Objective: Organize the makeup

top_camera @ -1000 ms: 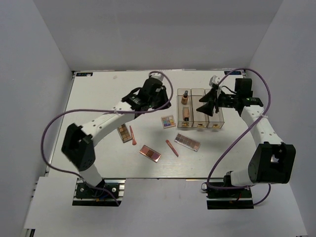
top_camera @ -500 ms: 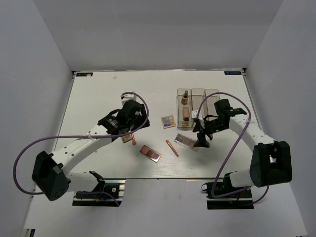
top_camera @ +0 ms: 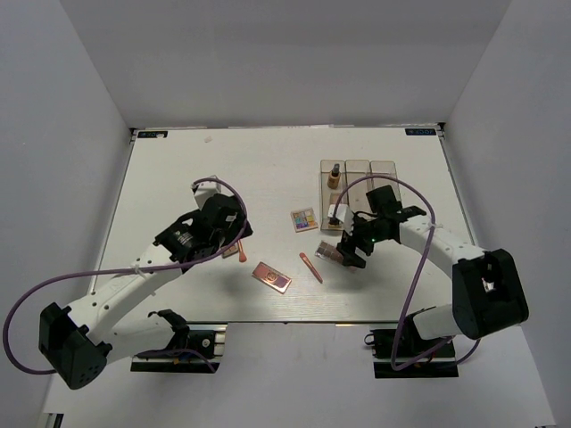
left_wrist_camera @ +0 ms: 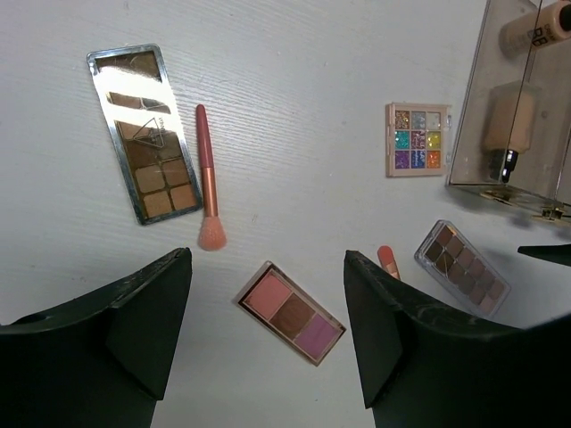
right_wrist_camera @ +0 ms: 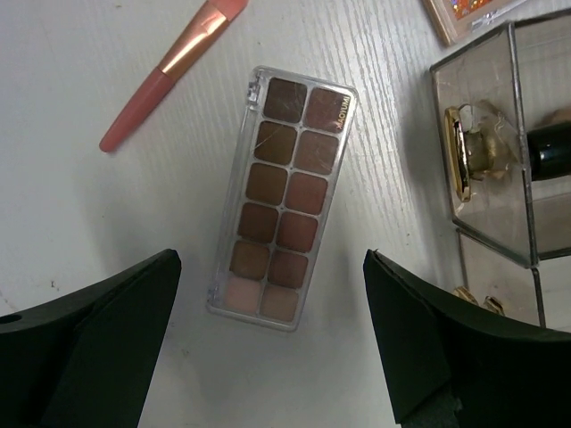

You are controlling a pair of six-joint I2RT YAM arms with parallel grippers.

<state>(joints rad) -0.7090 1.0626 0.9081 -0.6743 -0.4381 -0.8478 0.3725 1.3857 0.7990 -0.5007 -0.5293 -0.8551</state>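
The makeup lies loose on the white table. My left gripper [top_camera: 230, 234] hangs open just back-left of a three-pan pink-brown palette [left_wrist_camera: 292, 313], which is rose-gold edged [top_camera: 271, 276]. A mirrored brown palette [left_wrist_camera: 144, 134] and a pink brush [left_wrist_camera: 209, 178] lie beyond it. My right gripper [top_camera: 348, 250] is open over a long twelve-pan brown palette [right_wrist_camera: 284, 196], with nothing held. A coral stick [top_camera: 310, 267] lies between the two palettes. A multicoloured palette [top_camera: 303, 219] sits further back. A capped bottle [top_camera: 334, 176] and a tube [left_wrist_camera: 500, 125] lie inside the clear box.
The clear three-compartment box [top_camera: 385, 189] with gold knobs [right_wrist_camera: 459, 165] stands at the back right, just beyond the right gripper. Grey walls close in the table on three sides. Both arm bases are at the near edge.
Both arms have swung from the clear box toward the near side of the table, the left one also further left. Both grippers have opened wider and now hover over the loose palettes.
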